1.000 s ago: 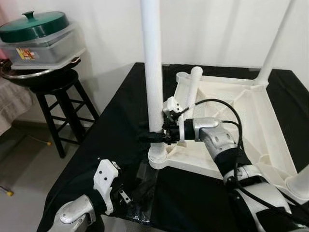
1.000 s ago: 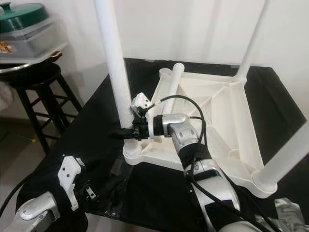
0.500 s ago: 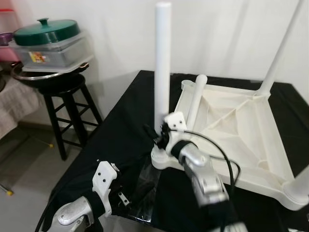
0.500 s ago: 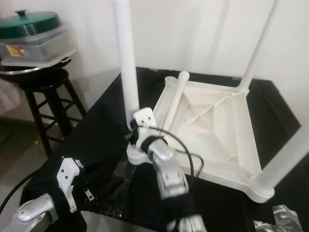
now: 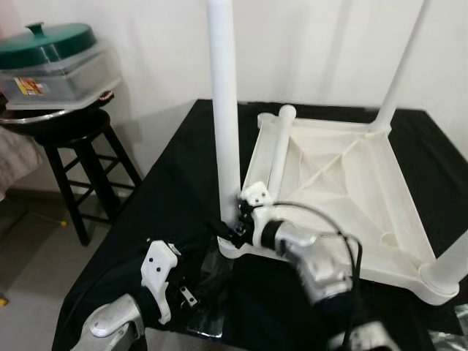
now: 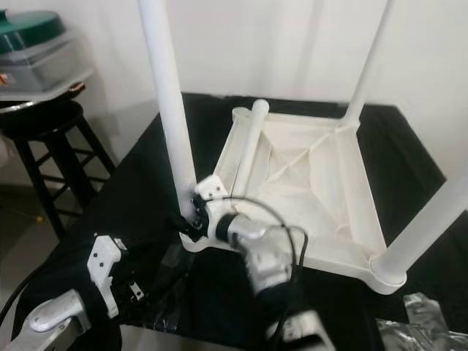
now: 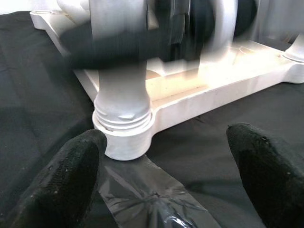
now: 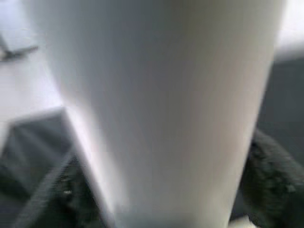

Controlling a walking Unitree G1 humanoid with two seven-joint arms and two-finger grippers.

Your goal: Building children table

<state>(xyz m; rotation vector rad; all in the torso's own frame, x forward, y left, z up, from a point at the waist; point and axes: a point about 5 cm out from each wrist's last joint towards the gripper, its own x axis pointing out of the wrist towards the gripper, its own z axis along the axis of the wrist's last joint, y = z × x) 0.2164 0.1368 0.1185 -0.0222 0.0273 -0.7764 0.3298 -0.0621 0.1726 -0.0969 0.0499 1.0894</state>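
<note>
The right pincer (image 5: 232, 228) is clamped on the near leg (image 5: 224, 117) low down, just above its socket in the upturned tabletop (image 5: 344, 175). A good seat needs the leg held upright and twisted squarely. The left pincer (image 7: 166, 175) hangs apart near the bench (image 5: 175, 175) edge.

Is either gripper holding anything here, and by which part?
The right gripper clasps the upright white table leg near its base, just above the corner socket. The left gripper is open, holding nothing.

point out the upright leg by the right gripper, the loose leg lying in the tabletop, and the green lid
upright table leg (image 5: 223, 110), left eye view, mid shaft
loose table leg (image 5: 278, 150), left eye view, mid length
green lid (image 5: 40, 42), left eye view, top surface
</note>
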